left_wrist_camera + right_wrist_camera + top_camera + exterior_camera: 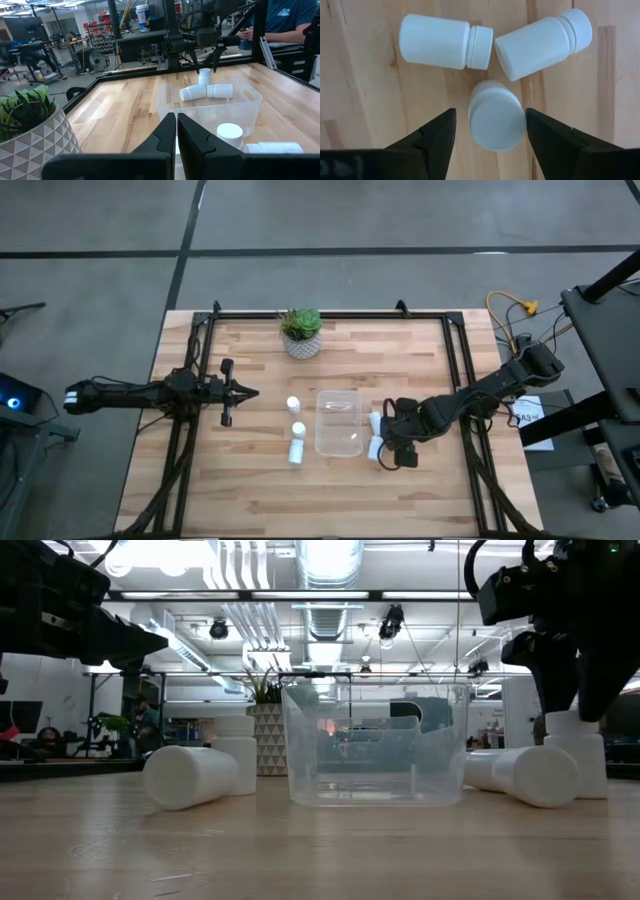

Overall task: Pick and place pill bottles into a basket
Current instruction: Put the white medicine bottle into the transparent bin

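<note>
Overhead: basket (pixel 339 421) mid-counter (pixel 250 490), empty; three pill bottles (pixel 294 430) on its left, three on its right under the right end effector (pixel 390 442). Left end effector (pixel 243 392) waits apart from them, fingers together.

Right wrist: fingers apart, straddling the upright bottle (pixel 497 118), not clamped. Two lying bottles (pixel 446 41) crowd close.

Risk: closing off-centre could topple it or shove the neighbours rolling.

Your right gripper (pixel 490 131) points straight down, fingers (pixel 434 132) spread wide apart — nothing clamped between them. Your left gripper (pixel 250 393) reaches out level, fingers pressed together.
</note>
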Controlling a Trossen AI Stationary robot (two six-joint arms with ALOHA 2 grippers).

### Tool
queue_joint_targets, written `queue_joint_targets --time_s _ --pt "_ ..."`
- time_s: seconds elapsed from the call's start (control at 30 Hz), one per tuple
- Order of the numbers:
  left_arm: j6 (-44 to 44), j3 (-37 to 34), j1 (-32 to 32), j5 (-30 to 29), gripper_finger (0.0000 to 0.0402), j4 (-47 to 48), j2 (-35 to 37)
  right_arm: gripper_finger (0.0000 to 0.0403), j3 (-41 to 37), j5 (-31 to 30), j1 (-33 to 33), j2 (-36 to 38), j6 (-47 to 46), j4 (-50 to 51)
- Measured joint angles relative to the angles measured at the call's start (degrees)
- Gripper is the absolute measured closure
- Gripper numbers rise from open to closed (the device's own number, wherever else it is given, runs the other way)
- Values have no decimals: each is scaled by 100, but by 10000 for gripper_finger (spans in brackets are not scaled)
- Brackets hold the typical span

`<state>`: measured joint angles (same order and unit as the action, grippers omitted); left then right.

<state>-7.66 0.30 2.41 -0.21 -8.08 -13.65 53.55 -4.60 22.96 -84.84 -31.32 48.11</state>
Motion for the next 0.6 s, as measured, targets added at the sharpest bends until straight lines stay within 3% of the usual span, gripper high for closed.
queue_joint_targets --time_s 0.17,0.33,0.6 --pt "0 0 0 0 402 0 0 203 -56 11 0 0 -12 -45" --pt "0 0 -1 0 402 0 0 256 -64 9 0 -31 1 -63" --pt "0 0 -1 0 402 0 0 260 27 76 -32 -14 27 108"
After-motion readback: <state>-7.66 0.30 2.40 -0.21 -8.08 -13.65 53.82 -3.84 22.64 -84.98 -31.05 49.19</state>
